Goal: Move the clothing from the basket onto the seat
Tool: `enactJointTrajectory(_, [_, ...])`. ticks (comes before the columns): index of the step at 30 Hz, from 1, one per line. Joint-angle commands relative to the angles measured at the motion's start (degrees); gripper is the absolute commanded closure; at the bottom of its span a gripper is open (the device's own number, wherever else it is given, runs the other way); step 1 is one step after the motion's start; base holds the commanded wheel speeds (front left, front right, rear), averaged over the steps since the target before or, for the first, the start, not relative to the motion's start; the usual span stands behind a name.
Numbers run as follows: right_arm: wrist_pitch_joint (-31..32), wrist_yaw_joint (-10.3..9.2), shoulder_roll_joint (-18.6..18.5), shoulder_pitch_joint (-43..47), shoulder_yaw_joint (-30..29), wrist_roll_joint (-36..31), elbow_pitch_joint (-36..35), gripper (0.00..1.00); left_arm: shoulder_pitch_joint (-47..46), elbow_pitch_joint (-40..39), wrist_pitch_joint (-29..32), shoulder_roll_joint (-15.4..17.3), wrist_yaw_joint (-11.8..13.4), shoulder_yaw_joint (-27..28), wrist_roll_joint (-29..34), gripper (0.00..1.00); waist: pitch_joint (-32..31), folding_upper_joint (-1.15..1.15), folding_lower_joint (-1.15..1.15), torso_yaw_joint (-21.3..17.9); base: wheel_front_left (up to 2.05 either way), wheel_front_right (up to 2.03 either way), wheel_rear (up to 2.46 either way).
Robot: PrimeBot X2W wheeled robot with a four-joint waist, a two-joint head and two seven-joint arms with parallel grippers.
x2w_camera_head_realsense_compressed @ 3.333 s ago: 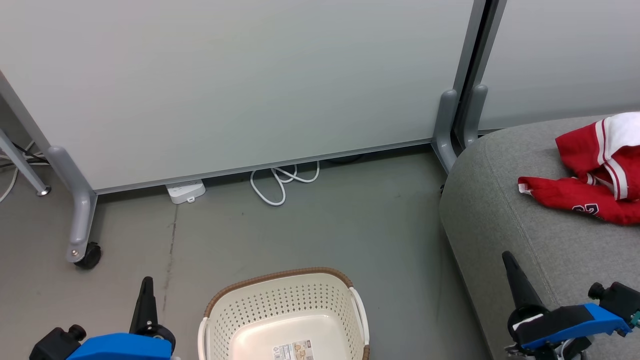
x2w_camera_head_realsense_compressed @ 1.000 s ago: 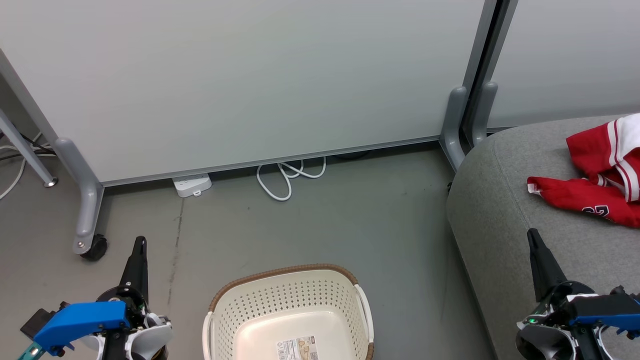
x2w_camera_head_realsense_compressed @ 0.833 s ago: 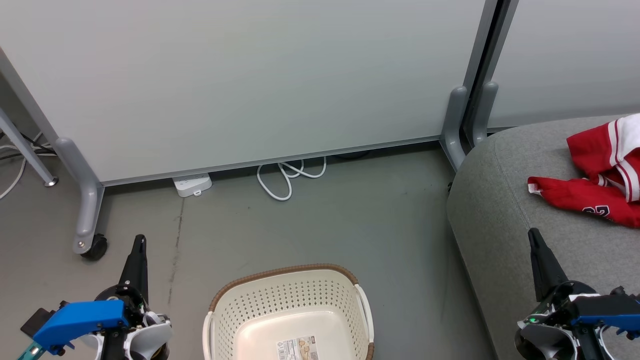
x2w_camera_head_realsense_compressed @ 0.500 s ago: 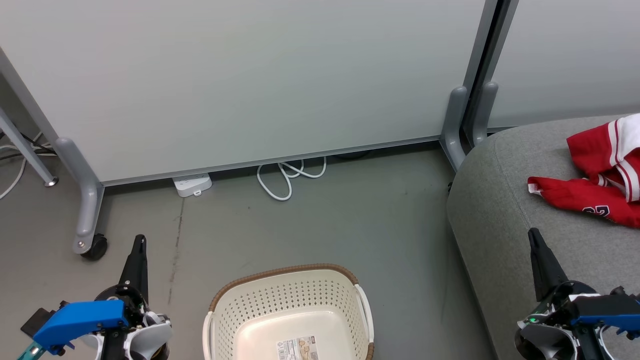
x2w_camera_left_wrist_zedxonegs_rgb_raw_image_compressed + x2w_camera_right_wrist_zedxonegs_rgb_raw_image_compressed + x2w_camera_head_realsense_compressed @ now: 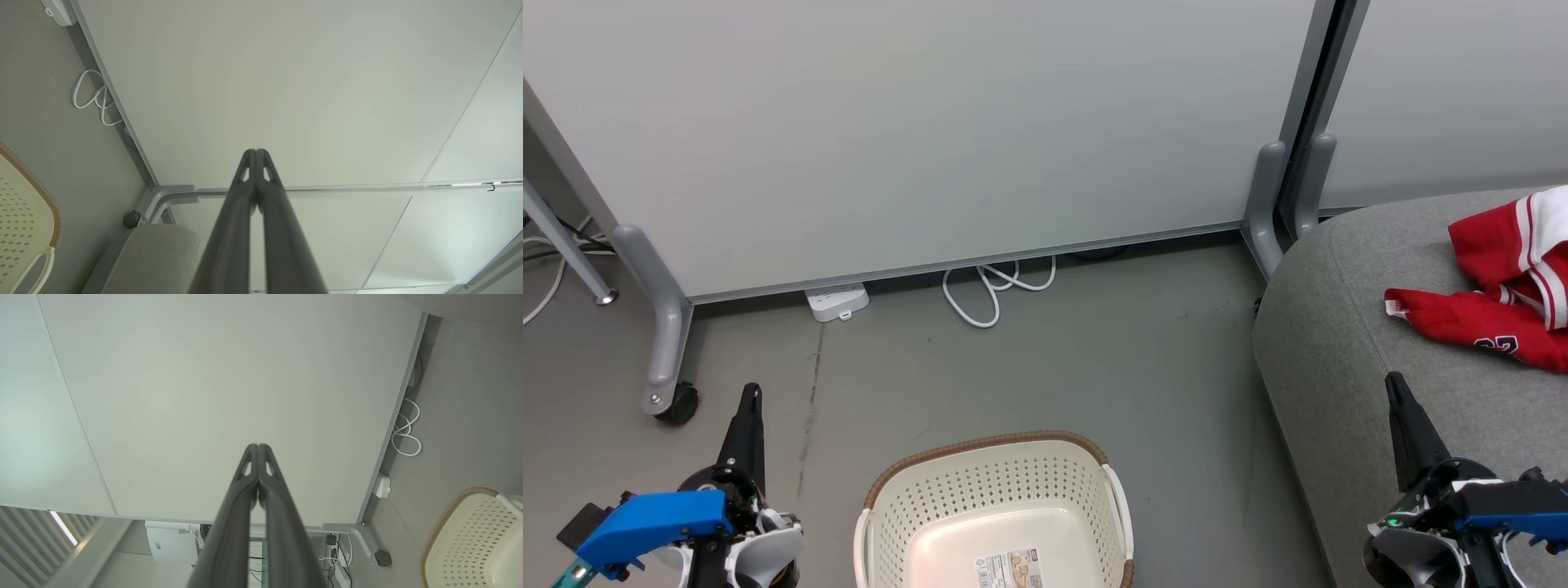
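Observation:
The red and white clothing lies crumpled on the grey seat at the right edge of the head view, part of a dark printed number showing. The cream basket with its brown rim stands on the floor at bottom centre; only a paper label lies inside it. My left gripper is shut, left of the basket, fingers pointing up. My right gripper is shut above the seat's front part, holding nothing. Both wrist views show closed fingertips aimed at the pale partition.
A pale partition wall on grey feet with a castor runs across the back. A white power strip and a looped white cable lie at its base. Grey floor separates basket and seat.
Since 3.3 s ago the head camera shifted slightly and both grippers turned and rose slightly higher in view. Over the last second nothing has moved.

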Motion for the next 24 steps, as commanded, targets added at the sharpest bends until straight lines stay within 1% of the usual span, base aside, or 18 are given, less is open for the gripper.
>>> enactJointTrajectory(1, [0.1, 0.04, 0.1, -0.7, -0.1, 0.1, 0.1, 1.0, -0.6, -0.2, 0.2, -0.1, -0.1, 0.1, -0.1, 1.0, 0.0, 0.0, 0.0, 0.0, 0.0, 0.0, 0.0])
enactJointTrajectory(24, [0.1, 0.03, 0.1, -0.7, -0.1, 0.1, 0.1, 1.0, -0.6, -0.2, 0.2, -0.1, -0.1, 0.1, -0.2, 1.0, 0.0, 0.0, 0.0, 0.0, 0.0, 0.0, 0.0])
